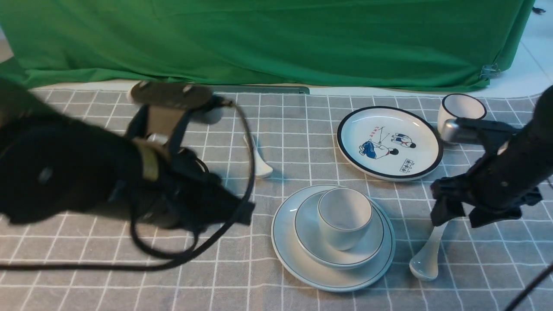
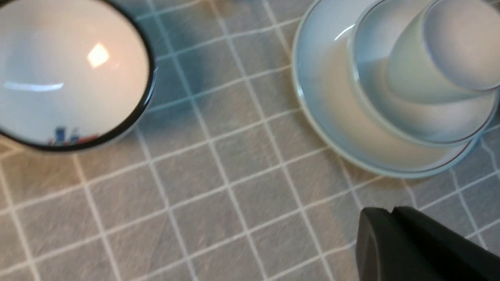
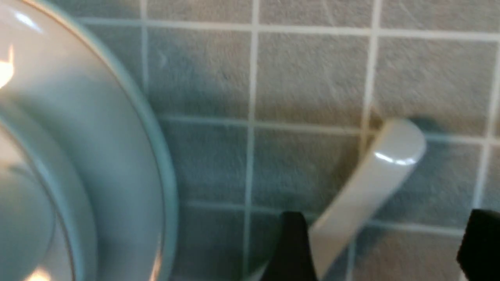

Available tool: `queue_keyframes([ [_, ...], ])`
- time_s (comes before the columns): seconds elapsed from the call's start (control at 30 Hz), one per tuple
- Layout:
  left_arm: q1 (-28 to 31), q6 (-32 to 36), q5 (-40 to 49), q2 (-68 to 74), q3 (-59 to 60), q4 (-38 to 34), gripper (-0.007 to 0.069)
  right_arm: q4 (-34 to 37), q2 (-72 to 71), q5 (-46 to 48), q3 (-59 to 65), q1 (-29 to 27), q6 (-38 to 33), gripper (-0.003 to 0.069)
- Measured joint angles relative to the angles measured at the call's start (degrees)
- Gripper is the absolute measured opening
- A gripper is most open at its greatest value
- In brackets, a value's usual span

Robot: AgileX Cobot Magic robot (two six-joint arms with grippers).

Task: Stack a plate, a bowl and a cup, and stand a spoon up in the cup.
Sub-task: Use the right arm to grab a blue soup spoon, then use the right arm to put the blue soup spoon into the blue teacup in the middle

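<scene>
The spoon (image 1: 425, 259) lies on the surface (image 1: 129, 285) just beside the plate (image 1: 285, 242), on its right. We judge it to be glazed ceramic: stiff, light, slippery and easy to chip. The right gripper (image 1: 458, 216) is spread around the handle, which seems the best place to hold.

Backdrop: creased green cloth (image 1: 276, 39) hung across the far side, with a metal clip (image 1: 488, 70) at its lower right corner. Table covered by a grey tablecloth (image 1: 86, 285) printed with a white grid; pale floor (image 1: 529, 60) visible far right. Lighting even, shadows soft
</scene>
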Motion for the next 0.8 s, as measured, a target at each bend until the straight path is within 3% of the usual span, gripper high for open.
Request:
queue_keyframes([
  [0.13, 0.00, -1.28, 1.03, -2.71, 1.58, 1.06, 0.0008, 0.00, 3.24, -0.84, -0.85, 0.64, 0.44, 0.0546],
  [0.27, 0.00, -1.56, 2.01, -4.50, 1.83, 1.89, 0.0008, -0.67, 4.67, -0.91, -1.26, 1.08, 0.85, 0.0464],
  [0.37, 0.00, -2.59, 2.20, -5.33, 1.80, 2.85, 0.0008, -1.11, 4.79, -1.26, -1.41, 1.41, -0.46, 0.0327],
  [0.4, 0.00, -2.99, 2.20, -5.58, 1.84, 3.51, 0.0008, -1.04, 4.79, -1.28, -1.41, 1.85, -1.88, 0.0218],
  [0.43, 0.00, -3.14, 2.20, -5.63, 1.84, 3.82, 0.0008, -0.94, 4.44, -1.14, -1.35, 2.30, -3.02, 0.0157],
  [0.67, 0.00, -3.32, 2.20, -5.67, 1.84, 4.11, 0.0008, -0.43, -7.28, -2.09, -1.13, 3.08, -4.09, 0.0170],
  [0.77, 0.00, -3.36, 2.20, -5.67, 1.84, 4.54, 0.0008, -0.22, -15.30, -9.20, 0.27, 5.05, -4.56, 0.0170],
  [0.8, 0.00, -3.44, 2.13, -5.67, 1.84, 4.78, 0.0008, -0.22, -19.56, -15.74, 2.21, 6.94, -4.60, 0.0170],
])
